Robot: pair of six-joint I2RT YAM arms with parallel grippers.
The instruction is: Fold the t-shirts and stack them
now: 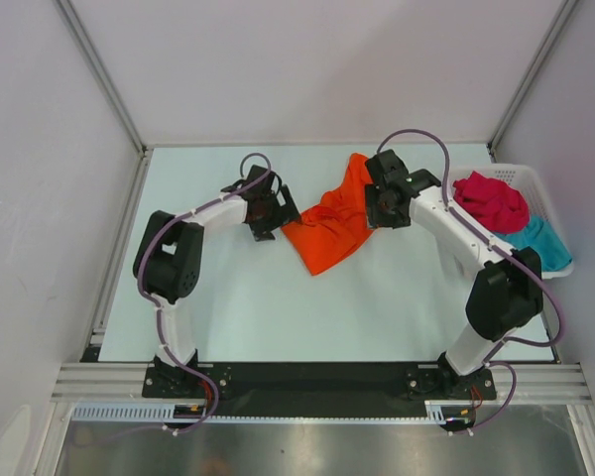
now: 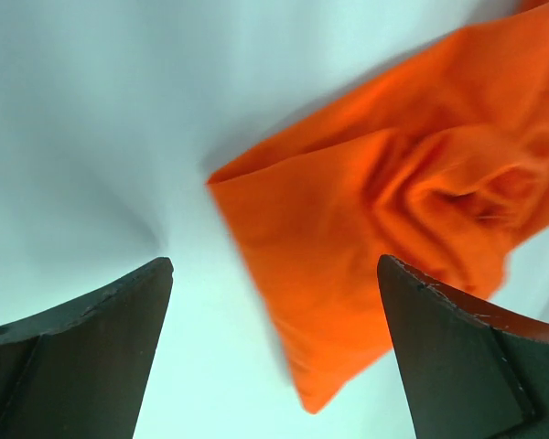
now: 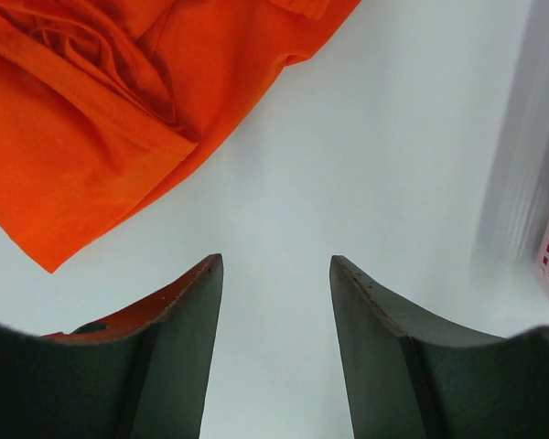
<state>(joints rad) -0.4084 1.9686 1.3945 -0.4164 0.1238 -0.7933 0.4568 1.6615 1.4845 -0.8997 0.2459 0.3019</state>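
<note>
Orange shirt [image 1: 327, 230]: lies crumpled and unfolded near the middle of the table [image 1: 278, 307], a little toward 12 o'clock. Narrows to a bunched end at 12 and spreads to a flatter corner at 6. Rests wholly on the table, well apart from the other two shirts.

Red shirt [image 1: 491, 201]: sits bunched in the basket [image 1: 565, 263] at the table's 3 o'clock edge, toward the basket's 12 o'clock end.

Teal shirt [image 1: 543, 243]: lies in the same basket, at 5 o'clock of the red one and touching it; partly hidden behind the right arm.

Left gripper [image 1: 276, 213]: hovers just at 9 o'clock of the orange shirt. Stands spread wide [image 2: 274, 265] and grips nothing. Frames bare table in its own view, with creased orange cloth filling the 1 to 3 o'clock side and one pointed corner reaching down beside the finger at 3.

Right gripper [image 1: 382, 210]: hangs at 3 o'clock of the orange shirt, at its edge. Stands partly open [image 3: 276, 261] and holds nothing. Frames bare table in its own view, with orange cloth at 10 o'clock and a strip of basket lattice at the 3 o'clock edge.
</note>
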